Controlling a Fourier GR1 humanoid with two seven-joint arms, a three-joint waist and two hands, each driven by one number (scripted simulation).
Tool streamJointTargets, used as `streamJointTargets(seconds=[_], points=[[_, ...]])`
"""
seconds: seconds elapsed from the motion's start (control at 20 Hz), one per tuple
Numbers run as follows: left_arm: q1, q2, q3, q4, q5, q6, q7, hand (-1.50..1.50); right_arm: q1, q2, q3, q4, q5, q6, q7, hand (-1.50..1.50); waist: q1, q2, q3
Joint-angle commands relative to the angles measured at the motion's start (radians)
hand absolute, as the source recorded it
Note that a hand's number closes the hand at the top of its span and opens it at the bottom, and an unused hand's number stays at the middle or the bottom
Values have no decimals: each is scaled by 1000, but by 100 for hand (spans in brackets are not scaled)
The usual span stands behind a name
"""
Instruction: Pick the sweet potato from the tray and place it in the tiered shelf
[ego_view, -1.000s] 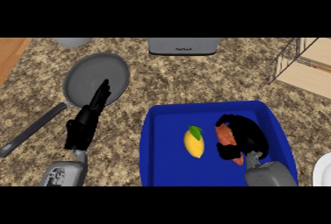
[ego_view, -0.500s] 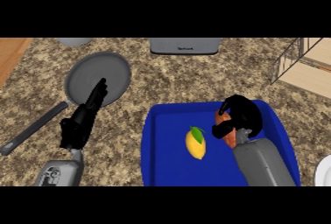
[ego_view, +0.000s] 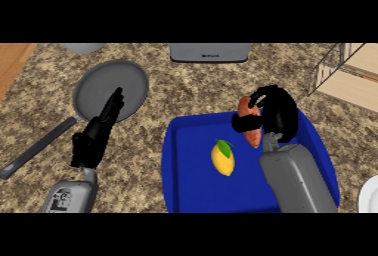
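Head view: right hand (ego_view: 275, 114) is clamping the sweet potato (ego_view: 253, 136), seemingly lifted over the blue tray's (ego_view: 184, 190) far-right corner, long axis running near-to-far, tiered shelf (ego_view: 353, 75) lying beyond to the right, left hand (ego_view: 92, 142) resting open by the pan (ego_view: 111, 82).

The right forearm (ego_view: 297, 179) is rising from the lower right of the frame, its hand (ego_view: 272, 116) at right of centre curling round a sweet potato (ego_view: 253, 136). The left forearm (ego_view: 71, 195) is entering at lower left, its hand (ego_view: 97, 135) at left of centre stretching straight fingers toward the upper right.
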Motion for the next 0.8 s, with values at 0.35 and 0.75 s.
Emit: streamJointTargets(seconds=[0.35, 0.75], points=[[45, -3, -7, -9, -23, 17, -38, 0, -132, -49, -13, -362, 146, 91, 242, 150, -9, -4, -1], [-10, -12, -2, -9, -3, 2, 23, 0, -271, -120, -79, -397, 322, 206, 308, 150, -4, -2, -1]])
